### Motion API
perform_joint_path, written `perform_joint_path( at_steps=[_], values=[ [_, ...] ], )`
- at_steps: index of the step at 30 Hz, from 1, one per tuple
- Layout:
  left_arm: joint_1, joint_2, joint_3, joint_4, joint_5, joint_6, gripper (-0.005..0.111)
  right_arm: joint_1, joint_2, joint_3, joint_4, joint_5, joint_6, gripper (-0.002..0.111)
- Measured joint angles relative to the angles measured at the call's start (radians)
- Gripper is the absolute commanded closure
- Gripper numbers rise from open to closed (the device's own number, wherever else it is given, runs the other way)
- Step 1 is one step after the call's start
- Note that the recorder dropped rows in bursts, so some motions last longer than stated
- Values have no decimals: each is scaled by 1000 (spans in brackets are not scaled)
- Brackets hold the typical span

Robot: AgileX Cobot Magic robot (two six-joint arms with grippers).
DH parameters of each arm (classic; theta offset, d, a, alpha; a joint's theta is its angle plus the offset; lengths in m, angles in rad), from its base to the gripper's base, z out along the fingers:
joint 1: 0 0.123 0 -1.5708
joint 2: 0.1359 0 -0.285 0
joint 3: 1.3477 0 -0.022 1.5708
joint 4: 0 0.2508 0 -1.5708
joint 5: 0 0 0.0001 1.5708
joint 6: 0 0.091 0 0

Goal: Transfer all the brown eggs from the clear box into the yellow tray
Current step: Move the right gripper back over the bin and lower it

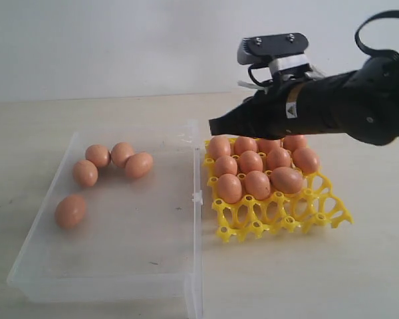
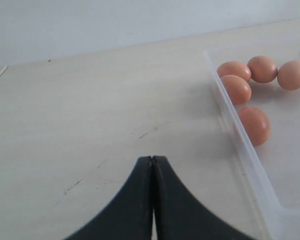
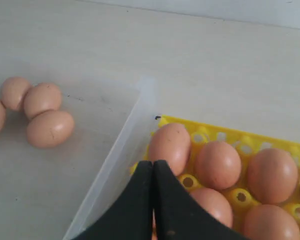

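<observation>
Plastic, shell and a pale tabletop

The brown eggs look smooth with a soft, low sheen. The clear box is transparent, glossy plastic, and the yellow tray is bright moulded plastic, slightly shiny. The table is pale, matt and faintly streaked, with small dark scuffs. The right gripper is matt black.

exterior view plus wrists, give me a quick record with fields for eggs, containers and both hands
clear box: five brown eggs inside, four clustered, one apart
yellow tray: eleven eggs showing, nearest cups empty
left hand: shut, empty, over bare table beside the box
right hand: shut, empty, above the tray corner by the box
</observation>
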State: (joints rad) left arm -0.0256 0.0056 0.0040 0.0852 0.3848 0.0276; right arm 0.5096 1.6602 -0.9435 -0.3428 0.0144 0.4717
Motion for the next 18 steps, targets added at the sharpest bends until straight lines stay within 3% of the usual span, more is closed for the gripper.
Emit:
perform_joint_path(
  at_steps=[4,13,18],
  values=[
    [0,0,0,0,0,0,107,79,0,-116,64,164,-95,108],
    [0,0,0,0,0,0,107,205,137,-468,476,616,-572,108],
    [0,0,0,0,0,0,107,231,295,-662,498,832,-627,105]
  ],
)
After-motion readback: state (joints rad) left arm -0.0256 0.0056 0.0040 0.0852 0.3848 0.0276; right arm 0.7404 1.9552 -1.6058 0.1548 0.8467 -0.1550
